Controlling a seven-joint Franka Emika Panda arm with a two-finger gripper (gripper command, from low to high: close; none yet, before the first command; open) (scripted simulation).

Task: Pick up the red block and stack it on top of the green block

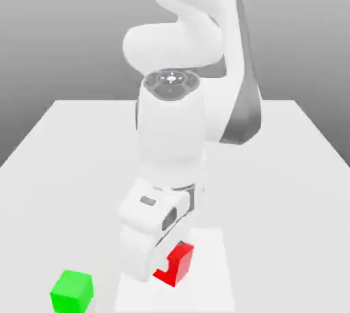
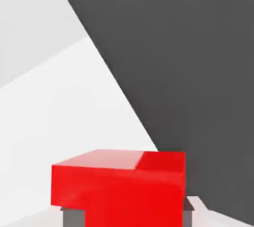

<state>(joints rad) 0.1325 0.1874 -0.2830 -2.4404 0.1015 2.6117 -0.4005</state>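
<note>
On the exterior view's left, the green block (image 1: 71,291) sits alone on the white table (image 1: 287,188), near the front edge and clear of everything else. Moving toward the middle, the white arm (image 1: 171,134) leans down from its base and forward, its hand lowered close to the table surface. Just to the right of the hand's lower end is the red block (image 1: 176,264), partly covered by the white housing, so that it shows as an L-shaped patch of red. The block looks raised a little above the table, though the angle makes that hard to be sure of. In the hand view the red block (image 2: 119,186) lies close under the camera, with grey finger parts at its lower corners; the pincer (image 1: 166,265) appears clamped on the red block. The two blocks are well apart.
</note>
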